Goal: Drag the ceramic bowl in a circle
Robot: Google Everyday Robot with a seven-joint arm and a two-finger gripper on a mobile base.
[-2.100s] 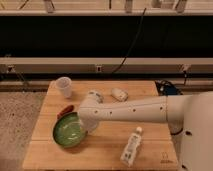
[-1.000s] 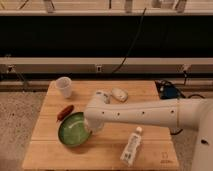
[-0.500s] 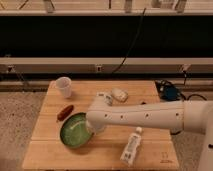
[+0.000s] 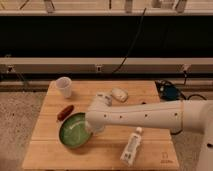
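— Where's the gripper (image 4: 93, 126)?
— Down at the ceramic bowl (image 4: 73, 131), on its three o'clock rim; the white arm (image 4: 150, 115) reaches in from three o'clock.
— What else is on the wooden table (image 4: 50, 152)?
— A white cup (image 4: 64, 86) at eleven o'clock, a reddish piece (image 4: 65, 112) beside the bowl, a lying bottle (image 4: 130, 146) at five o'clock.

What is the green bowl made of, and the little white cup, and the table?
The round, glossy green bowl looks like glazed ceramic: it shines with pale glints inside. The small translucent white cup seems to be thin plastic, since light shows through it. The pale brown table looks like wood with a dull finish. The robot's tool sits at the bowl's right edge.
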